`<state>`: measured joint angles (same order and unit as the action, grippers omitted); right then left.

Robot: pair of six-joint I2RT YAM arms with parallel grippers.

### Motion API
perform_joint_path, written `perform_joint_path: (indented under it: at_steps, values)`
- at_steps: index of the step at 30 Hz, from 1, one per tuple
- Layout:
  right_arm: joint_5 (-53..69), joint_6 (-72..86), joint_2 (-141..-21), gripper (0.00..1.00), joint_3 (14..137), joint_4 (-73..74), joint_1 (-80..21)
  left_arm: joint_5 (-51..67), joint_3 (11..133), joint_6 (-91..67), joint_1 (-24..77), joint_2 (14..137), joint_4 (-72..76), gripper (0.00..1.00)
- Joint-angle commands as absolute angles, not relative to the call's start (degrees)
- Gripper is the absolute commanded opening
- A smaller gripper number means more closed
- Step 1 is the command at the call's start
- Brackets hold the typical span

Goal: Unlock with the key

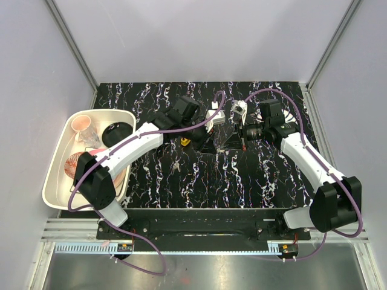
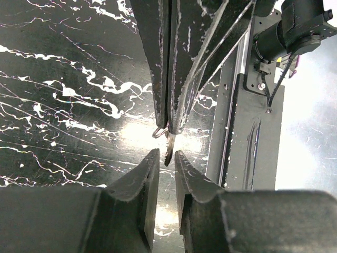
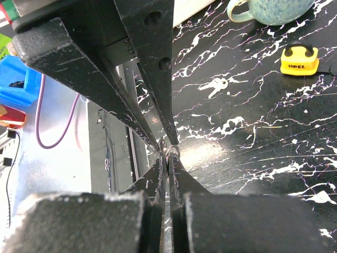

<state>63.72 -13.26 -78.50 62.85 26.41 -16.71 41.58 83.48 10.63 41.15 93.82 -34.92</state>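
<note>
Black marbled worktop (image 1: 181,181) is filling the enclosure between pale walls in the top view, with a cream tray (image 1: 109,112) of dishes sitting at the left. The left arm (image 1: 139,142) and the right arm (image 1: 302,151) are reaching inward and meeting tip to tip just above the frame's centre. A yellow padlock (image 1: 185,142) is lying just beside the left arm. No other lock is showing clearly here.

Left wrist view: the left tool (image 2: 166,158) is entering from the bottom edge with its jaws slightly parted. It is straddling the blade of the key (image 2: 168,151) without visibly pinching it. The right tool (image 2: 169,122) is pointing down from the top edge, pressed shut on the key's head, and the key ring (image 2: 159,132) is poking out at its tip.

Right wrist view: the right tool is occupying the bottom centre, its fingers pressing together on the key with the ring just above them. Spare keys (image 3: 216,85), the padlock and a mug (image 3: 274,10) are lying in the upper right, well apart.

The step in hand is probably a mid-air transfer of the key. To do it well, the left tool should close squarely on the flat of the blade, near the head, leaving the tip free for the lock. The right tool should release only once that grip is sure, because a thin key can twist or drop.
</note>
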Motion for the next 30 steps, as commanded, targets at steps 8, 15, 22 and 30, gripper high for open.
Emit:
perform_joint_path:
  at_steps: [8, 15, 22, 30]
  values:
    - [64.7, -15.4, -79.1, 0.0, 63.3, 27.7, -16.6, 41.9, 85.5, 10.9, 41.1, 92.7, -32.2, 0.24]
    - [65.0, -15.6, -79.1, 0.0, 63.4, 28.0, -16.6, 42.5, 85.6, 10.6, 41.1, 93.8, -32.2, 0.23]
    - [65.3, -15.8, -79.1, 0.0, 63.5, 28.3, -16.7, 43.4, 85.6, 10.5, 41.2, 94.1, -32.1, 0.13]
    - [65.2, -15.8, -79.2, 0.0, 63.5, 28.2, -16.6, 45.1, 85.5, 10.5, 41.2, 94.8, -32.2, 0.0]
